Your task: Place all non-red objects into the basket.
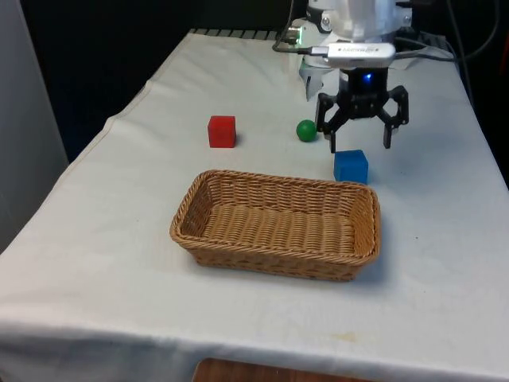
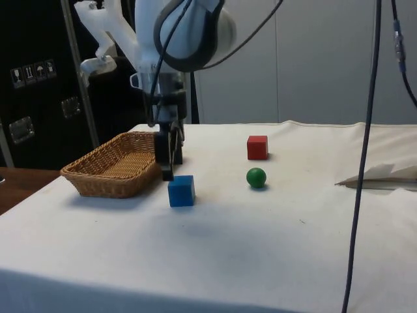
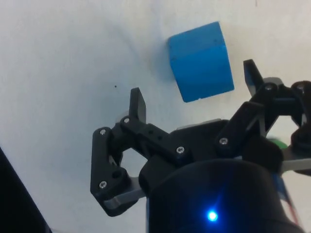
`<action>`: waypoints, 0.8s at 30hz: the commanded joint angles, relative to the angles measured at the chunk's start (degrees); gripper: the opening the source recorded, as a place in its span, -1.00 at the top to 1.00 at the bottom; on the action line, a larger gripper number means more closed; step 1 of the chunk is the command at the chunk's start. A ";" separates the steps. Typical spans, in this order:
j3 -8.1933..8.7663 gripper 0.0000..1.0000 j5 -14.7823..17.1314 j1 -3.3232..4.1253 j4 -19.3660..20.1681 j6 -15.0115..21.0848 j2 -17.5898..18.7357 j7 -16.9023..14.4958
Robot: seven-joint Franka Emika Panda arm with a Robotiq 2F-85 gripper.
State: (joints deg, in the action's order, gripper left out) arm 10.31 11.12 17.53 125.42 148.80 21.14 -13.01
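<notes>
Fingers spread wide, my claw hangs above the blue cube, ready to straddle it. Basket waits alongside.

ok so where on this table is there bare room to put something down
Bare cloth lies on the front view's right of the basket, along the near edge before it, and on the front view's left of the red cube. It is crowded behind the basket: blue cube, green ball and open tool.
</notes>
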 commanded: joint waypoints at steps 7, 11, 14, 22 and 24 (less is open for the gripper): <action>-1.09 -1.00 3.32 -0.63 0.29 2.64 1.78 -3.15; -1.09 -1.00 4.30 -0.52 0.34 3.44 2.41 -4.07; -1.03 -1.00 4.53 -0.40 0.57 4.58 3.27 -4.58; -1.20 -1.00 4.18 -0.23 1.03 6.93 4.41 -4.58; -1.26 -1.00 4.13 -0.23 1.03 7.68 4.98 -4.64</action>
State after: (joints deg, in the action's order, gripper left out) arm 9.57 14.73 17.59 126.34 155.62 26.07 -17.19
